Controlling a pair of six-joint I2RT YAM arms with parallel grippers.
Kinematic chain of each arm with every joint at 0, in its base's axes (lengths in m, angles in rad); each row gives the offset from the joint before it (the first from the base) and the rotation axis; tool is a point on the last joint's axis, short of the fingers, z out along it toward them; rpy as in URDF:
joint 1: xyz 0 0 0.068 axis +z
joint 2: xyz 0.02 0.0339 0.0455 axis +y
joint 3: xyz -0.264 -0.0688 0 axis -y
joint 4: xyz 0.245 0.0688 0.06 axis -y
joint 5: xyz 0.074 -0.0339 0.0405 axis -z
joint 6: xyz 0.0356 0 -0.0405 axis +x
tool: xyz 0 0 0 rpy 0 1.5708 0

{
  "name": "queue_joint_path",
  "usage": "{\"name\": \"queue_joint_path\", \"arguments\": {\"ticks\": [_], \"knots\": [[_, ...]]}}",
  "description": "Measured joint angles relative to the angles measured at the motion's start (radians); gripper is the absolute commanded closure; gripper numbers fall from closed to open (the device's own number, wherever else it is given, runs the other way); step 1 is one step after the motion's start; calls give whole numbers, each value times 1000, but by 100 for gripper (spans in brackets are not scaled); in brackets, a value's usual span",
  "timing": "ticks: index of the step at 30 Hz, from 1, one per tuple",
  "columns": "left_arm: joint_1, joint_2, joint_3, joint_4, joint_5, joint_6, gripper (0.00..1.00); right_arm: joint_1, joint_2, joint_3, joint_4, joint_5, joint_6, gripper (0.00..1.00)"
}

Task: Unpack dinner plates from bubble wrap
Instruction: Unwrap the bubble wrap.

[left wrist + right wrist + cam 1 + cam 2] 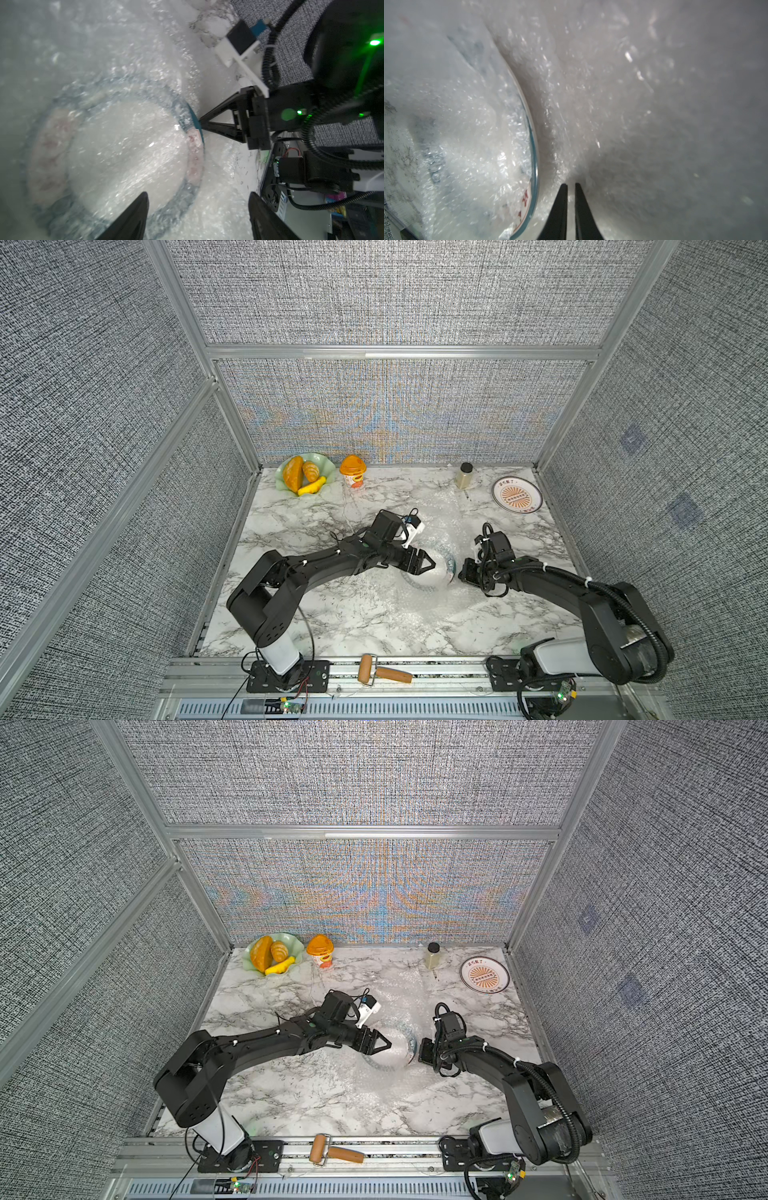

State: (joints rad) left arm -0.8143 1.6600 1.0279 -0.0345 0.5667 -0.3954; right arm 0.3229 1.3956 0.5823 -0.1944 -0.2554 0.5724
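Left wrist view: right jaws pinch together on bubble wrap (218, 207) at the plate (195, 149) rim; left jaws apart. A pull could drag the plate.

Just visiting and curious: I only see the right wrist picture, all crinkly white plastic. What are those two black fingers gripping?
Observer: The left wrist view shows the right arm's fingers shut on the bubble wrap, right at the teal-rimmed plate.
Operator: Is the other arm helping?
Observer: The left arm's fingers stand wide open above that plate, holding nothing.
Operator: Any plate unwrapped yet?
Observer: Yes. In both top views a sunburst plate lies bare at the far right corner of the marble table.
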Motion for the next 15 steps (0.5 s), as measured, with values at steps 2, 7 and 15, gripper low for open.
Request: {"name": "queue_joint_path", "arguments": {"ticks": [2,7,15], "knots": [[-53,-19,40,-54,-35,49,19,-1,0,0,0,-4,0,87],[-169,-35,50,-185,-128,151,15,-8,5,-1,4,-14,0,87],[-289,43,114,-300,-312,193,14,-9,27,-5,34,-37,1,87]]}}
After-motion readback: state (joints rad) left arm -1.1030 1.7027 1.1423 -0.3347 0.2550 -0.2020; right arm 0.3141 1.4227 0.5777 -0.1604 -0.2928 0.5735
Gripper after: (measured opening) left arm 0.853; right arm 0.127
